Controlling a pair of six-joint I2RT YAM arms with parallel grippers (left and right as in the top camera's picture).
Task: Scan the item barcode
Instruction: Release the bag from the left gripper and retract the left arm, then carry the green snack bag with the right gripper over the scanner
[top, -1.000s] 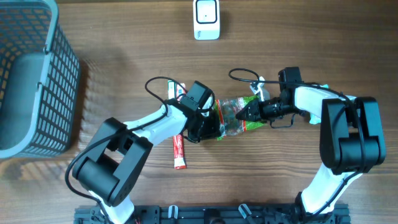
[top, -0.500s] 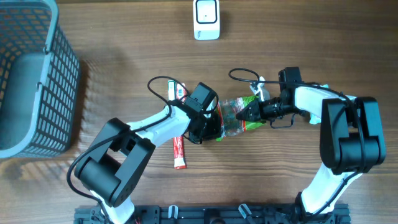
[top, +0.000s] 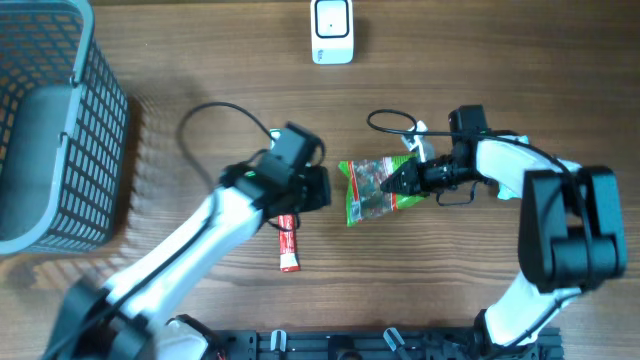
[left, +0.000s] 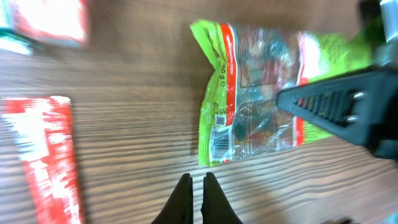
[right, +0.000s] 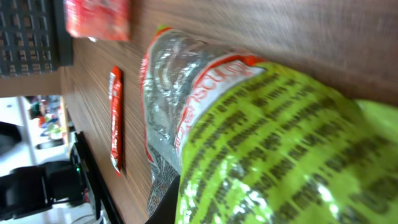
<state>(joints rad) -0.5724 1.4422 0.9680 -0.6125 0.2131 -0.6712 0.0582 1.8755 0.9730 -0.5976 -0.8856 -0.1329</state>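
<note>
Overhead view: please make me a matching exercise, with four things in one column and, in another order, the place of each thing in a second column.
Things:
1. snack bag
2. white scanner
3. grey basket
4. red sachet

Places:
a. far left of the view
b. top edge, near the middle
c. gripped by the right pincer
d. lying flat, partly under the left arm

Pairs: 1-c, 2-b, 3-a, 4-d
</note>
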